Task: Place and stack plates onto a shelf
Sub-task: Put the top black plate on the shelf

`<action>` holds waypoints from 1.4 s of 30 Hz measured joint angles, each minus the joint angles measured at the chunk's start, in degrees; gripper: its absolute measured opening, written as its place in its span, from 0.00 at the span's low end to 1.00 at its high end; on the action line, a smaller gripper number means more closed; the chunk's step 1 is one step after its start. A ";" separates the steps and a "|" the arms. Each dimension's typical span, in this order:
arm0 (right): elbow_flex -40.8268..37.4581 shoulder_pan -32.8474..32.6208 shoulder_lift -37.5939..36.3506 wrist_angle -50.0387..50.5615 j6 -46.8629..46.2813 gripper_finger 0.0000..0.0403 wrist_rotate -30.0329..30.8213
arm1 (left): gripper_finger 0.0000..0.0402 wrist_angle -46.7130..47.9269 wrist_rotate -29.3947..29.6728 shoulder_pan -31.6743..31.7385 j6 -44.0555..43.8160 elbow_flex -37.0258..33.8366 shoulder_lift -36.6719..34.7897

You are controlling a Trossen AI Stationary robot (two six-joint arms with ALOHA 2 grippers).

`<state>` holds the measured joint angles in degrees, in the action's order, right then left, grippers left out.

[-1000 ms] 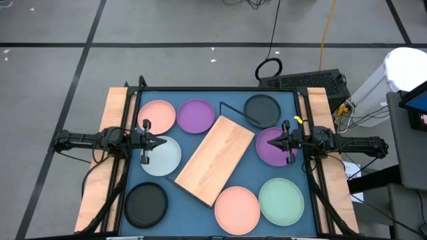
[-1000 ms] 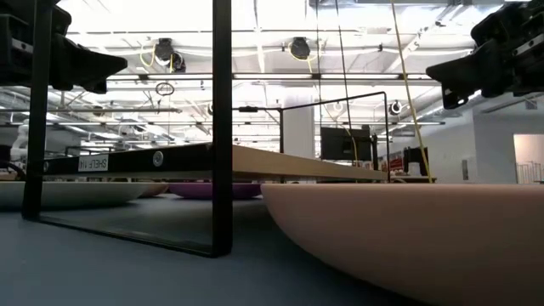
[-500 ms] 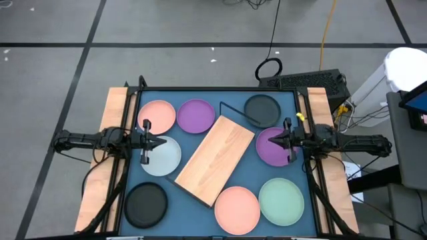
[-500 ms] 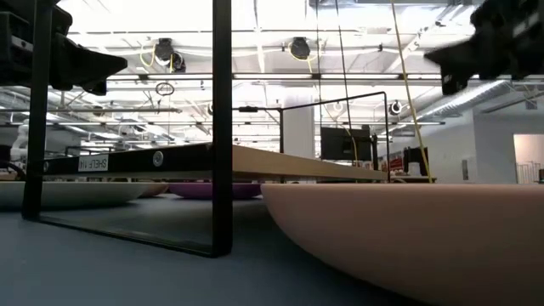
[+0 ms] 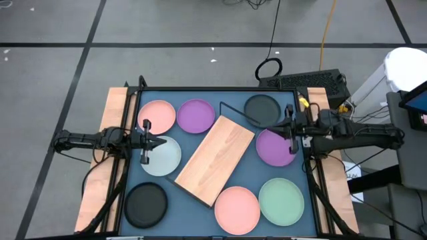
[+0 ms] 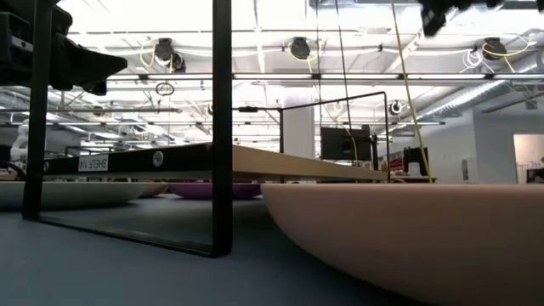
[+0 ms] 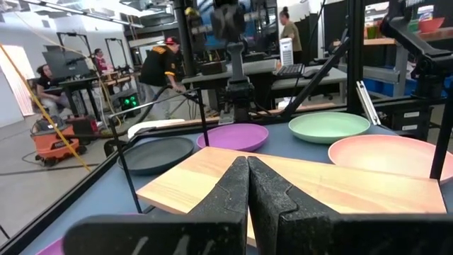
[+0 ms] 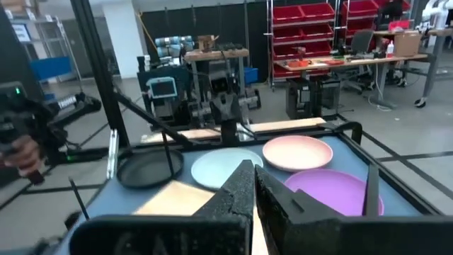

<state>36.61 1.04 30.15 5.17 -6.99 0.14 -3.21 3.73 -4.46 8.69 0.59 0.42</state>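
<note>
The right gripper (image 5: 289,129) has moved a little toward the table's far side and risen since the earlier frames, so the purple plate (image 5: 276,147) it covered now shows almost whole. In the low view that arm is only a dark scrap at the top edge. The left gripper (image 5: 146,142) has not moved and hangs over the white-grey plate (image 5: 161,156). In each wrist view the arm's own fingers (image 7: 249,191) meet tip to tip, so both grippers are closed and hold nothing.

The shelf (image 5: 215,160) lies slantwise mid-table with nothing on its board. Only part of its black wire frame (image 5: 235,113) shows from above, poking out past the far end. In the low view a frame post (image 6: 222,127) and the near pink plate (image 6: 408,234) fill the foreground and hide most of the table.

No plates are stacked; all eight lie singly on the blue mat (image 5: 200,210) around the shelf:
- far side: a pink plate (image 5: 157,116), a second purple plate (image 5: 196,116) and a black plate (image 5: 261,110)
- near side: another black plate (image 5: 146,204), the other pink plate (image 5: 237,207) and the green plate (image 5: 281,201)

The near rims of these last three come close to the high view's bottom edge.
</note>
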 joint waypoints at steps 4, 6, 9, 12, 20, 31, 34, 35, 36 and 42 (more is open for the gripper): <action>9.25 0.00 6.45 4.61 -2.54 0.00 0.01 | 0.01 0.07 0.01 0.00 -0.62 0.00 0.01; 13.39 0.00 9.16 7.43 -2.84 0.00 0.01 | 0.01 0.12 0.02 -0.01 -1.73 -0.01 -0.01; 19.14 -0.12 12.80 13.17 -2.95 0.00 0.44 | 0.01 0.11 0.04 0.00 -1.95 -0.01 0.00; 24.28 -1.70 15.98 19.34 -3.99 0.00 5.15 | 0.01 0.06 0.04 0.01 -1.86 -0.01 0.01; 27.73 -7.53 19.54 28.76 -7.78 0.00 13.47 | 0.01 0.01 0.13 0.00 0.03 -0.01 0.00; 20.90 -12.86 20.14 31.93 -13.83 0.00 15.09 | 0.01 -1.58 1.15 -0.01 -3.36 0.02 -0.01; 17.16 -14.11 20.13 31.06 -15.91 0.00 15.09 | 0.01 -0.43 5.29 0.01 -5.36 1.22 0.65; 15.83 -14.43 20.15 30.59 -16.41 0.00 15.09 | 0.01 0.23 5.86 0.06 -5.83 1.99 1.37; 14.56 -14.71 20.15 29.75 -16.67 0.00 15.07 | 0.01 0.86 6.02 0.03 -6.18 2.86 2.25; 8.41 -15.41 20.15 28.15 -17.81 0.00 15.04 | 0.01 1.76 6.21 -0.01 -9.49 11.26 11.81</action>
<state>45.02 -14.37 50.30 33.32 -24.80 15.18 -1.45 9.93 -4.47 -0.80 11.85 12.23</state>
